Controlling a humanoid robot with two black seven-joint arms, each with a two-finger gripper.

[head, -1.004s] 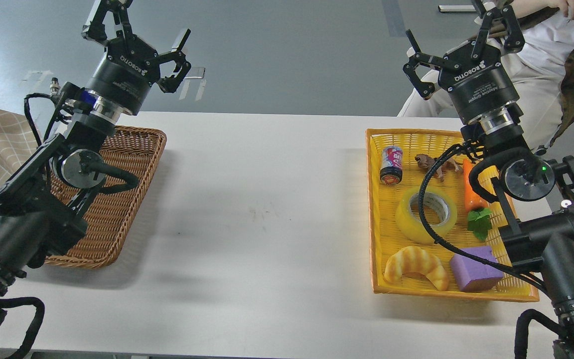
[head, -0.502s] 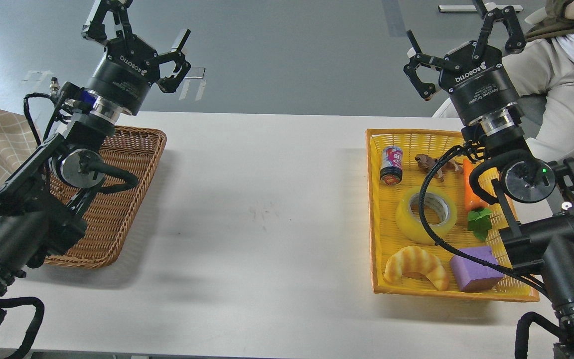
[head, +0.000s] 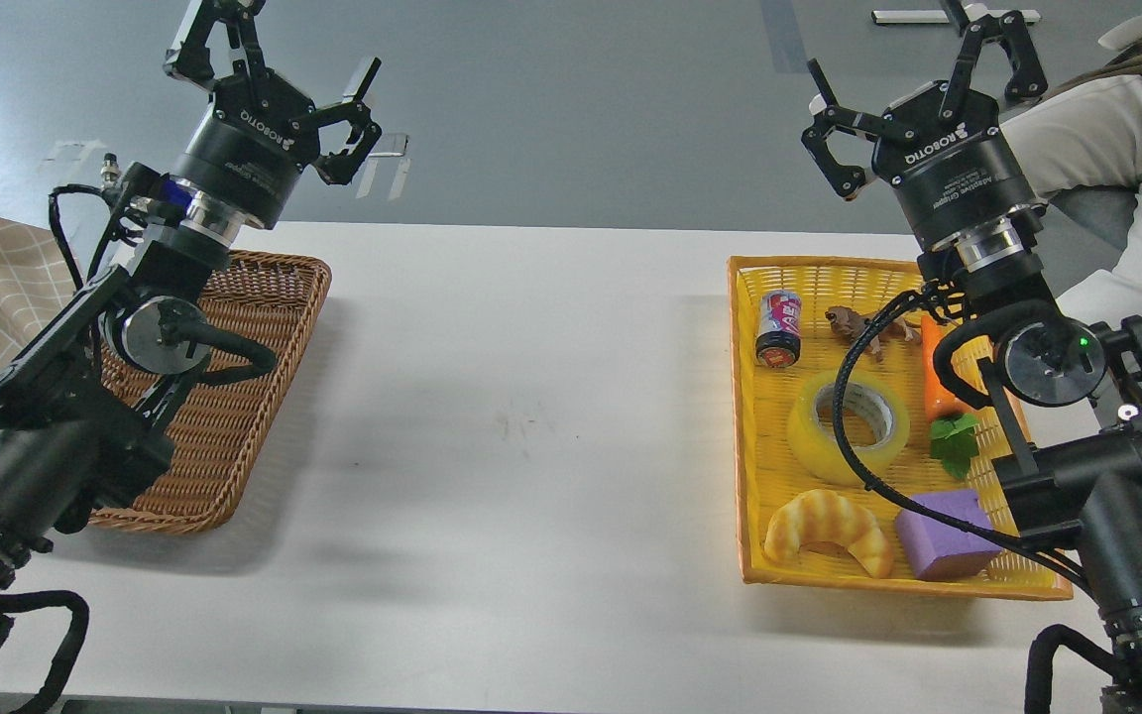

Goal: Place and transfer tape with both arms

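Two black arms rise over a white surface [head: 531, 476], one entering from each lower corner. Left arm: its pincer [head: 269, 74] is raised above the far edge of the surface, fingers spread, nothing between them. Right arm: its pincer [head: 913, 89] is likewise raised, fingers spread and empty, and a black cable [head: 854, 436] from this arm loops down across the yellow basket. Brown wicker basket [head: 254, 397], at the left, lies partly behind the left arm; its contents, if any, cannot be made out. Yellow basket [head: 744, 416], at the right, holds the remaining items. The tape [head: 844, 428], a translucent yellow roll with a pale core, lies flat near the basket's middle, well below the right pincer and untouched by it; the cable crosses in front of it. Croissant [head: 824, 529] rests at the near left of the yellow basket, with a purple block [head: 943, 535] just beside it. Carrot [head: 940, 382] with green leaves lies right of the tape. Small can [head: 779, 328] and a brown animal figurine [head: 858, 324] sit at the far end.
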